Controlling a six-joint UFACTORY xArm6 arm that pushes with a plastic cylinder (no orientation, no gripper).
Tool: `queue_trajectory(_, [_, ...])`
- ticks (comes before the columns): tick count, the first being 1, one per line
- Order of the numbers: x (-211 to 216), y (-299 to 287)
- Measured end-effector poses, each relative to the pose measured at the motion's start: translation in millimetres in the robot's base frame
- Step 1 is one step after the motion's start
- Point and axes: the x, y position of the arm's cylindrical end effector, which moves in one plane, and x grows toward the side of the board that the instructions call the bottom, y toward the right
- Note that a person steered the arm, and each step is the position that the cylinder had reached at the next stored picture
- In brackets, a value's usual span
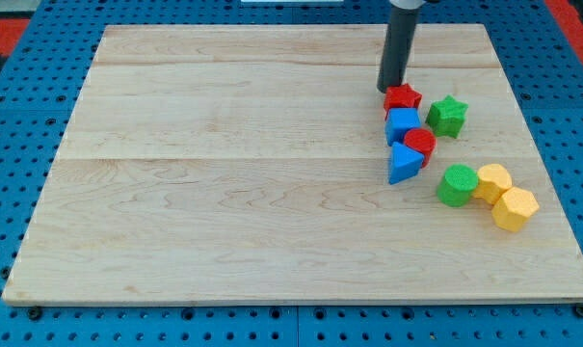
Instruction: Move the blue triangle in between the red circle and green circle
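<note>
Rod stands upright, our tip (392,90) down on the wooden board (224,193) touching the red star (403,96) at its upper-left edge; it holds nothing. Blue triangle (403,165) sits against the red circle (420,144), below the blue cube (403,124). Green circle (457,185) lies near, to the triangle's right.

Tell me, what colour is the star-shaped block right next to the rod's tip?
Red. The red star touches my tip, seen in the camera view.
</note>
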Motion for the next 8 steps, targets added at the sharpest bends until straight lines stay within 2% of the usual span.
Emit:
queue_trajectory(3, [0, 37])
queue_trajectory(4, [-15, 33])
queue_trajectory(5, [-44, 3])
queue_trajectory(6, [-33, -30])
queue_trajectory(8, [56, -101])
